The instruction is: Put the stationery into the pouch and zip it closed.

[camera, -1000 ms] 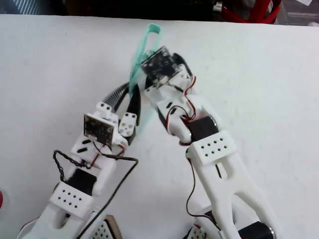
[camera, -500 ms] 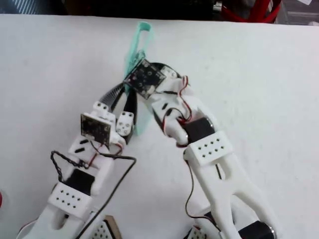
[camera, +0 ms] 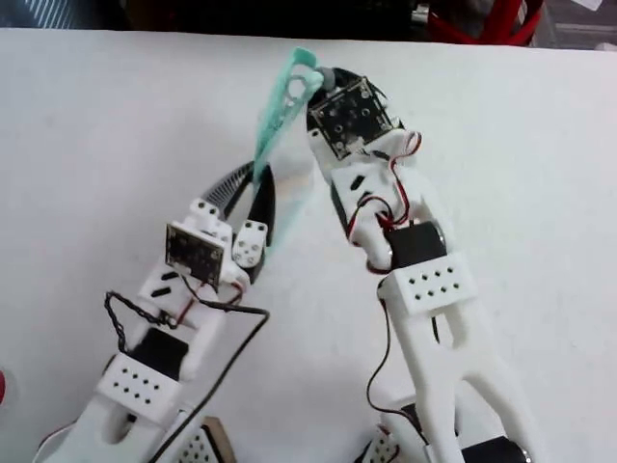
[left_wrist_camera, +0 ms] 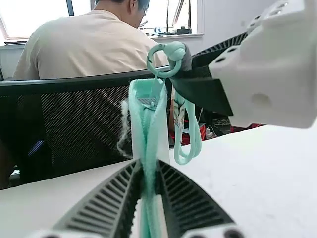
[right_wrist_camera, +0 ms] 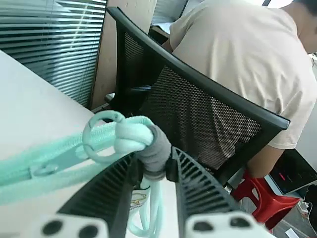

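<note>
**Pouch clamped between both grippers over the counter**

Pouch [camera: 273,125]: teal and held on edge, so the high view sees only its thin zip side. It runs as a long narrow strip from one gripper to the other, above the white counter [camera: 116,116]. Can't tell whether its lower edge touches the counter.

Left gripper [left_wrist_camera: 149,167]: closed on the pouch at the end away from the strap. Both ribbed black fingers [left_wrist_camera: 119,198] press flat against the pouch's two faces, with the fabric sandwiched between them.

Right gripper [right_wrist_camera: 154,161]: at the pouch's strap end. It is closed on the grey sleeve [right_wrist_camera: 156,148] of the wrist strap [right_wrist_camera: 130,135], just past the teal knot. It isn't touching the pouch body itself. The rest of the strap hangs below the sleeve as a loose loop.

Zip slider [left_wrist_camera: 147,102]: sits at the pouch's strap end, tied into the strap. The zip line runs from there back toward the left gripper. Can't tell whether it's meshed along the full length.

Behind the pouch in both wrist views: a black mesh chair [left_wrist_camera: 74,119], well apart from it.
</note>
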Controlling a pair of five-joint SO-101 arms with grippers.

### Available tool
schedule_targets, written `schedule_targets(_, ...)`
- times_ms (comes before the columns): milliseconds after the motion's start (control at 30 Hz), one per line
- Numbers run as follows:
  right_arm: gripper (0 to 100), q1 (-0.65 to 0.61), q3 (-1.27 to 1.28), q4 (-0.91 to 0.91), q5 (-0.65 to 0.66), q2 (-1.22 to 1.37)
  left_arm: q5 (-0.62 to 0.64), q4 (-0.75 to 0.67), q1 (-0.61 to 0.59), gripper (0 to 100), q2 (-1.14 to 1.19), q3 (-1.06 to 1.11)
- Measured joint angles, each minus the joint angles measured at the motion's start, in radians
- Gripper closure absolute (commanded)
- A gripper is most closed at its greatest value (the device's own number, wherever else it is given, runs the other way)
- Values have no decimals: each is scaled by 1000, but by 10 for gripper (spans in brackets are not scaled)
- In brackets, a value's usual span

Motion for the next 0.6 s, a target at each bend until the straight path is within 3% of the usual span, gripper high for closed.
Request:
schedule_targets(367, 980, 3, -20, -140, 74, 100, -2, 58, 0, 977, -17, -6)
schedule_targets(600, 980, 51, -258, -64, 87, 308, -2, 281, -6, 977, -224, 0)
